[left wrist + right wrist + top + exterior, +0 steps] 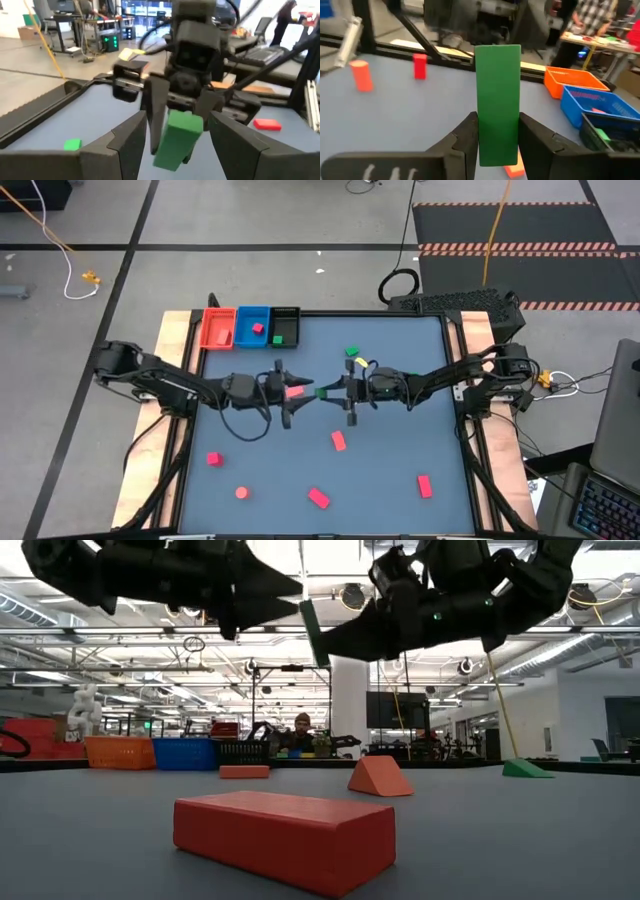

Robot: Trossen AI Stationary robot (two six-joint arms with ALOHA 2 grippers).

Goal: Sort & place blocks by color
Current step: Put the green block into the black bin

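Right tool (pixel 497 137) grips a green bar (pixel 498 100) in mid-air.
Left tool (pixel 172 145) faces it, fingers spread, above the surface (pixel 400 450).

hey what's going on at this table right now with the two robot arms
The two arms meet over the middle of the table. The right gripper is clamped on a green bar block, holding it out toward the open left gripper, whose fingers flank it without closing; it looks like a handover. At the far edge sit a red tray, a blue tray and a black tray. Pink-red blocks lie scattered on the table.
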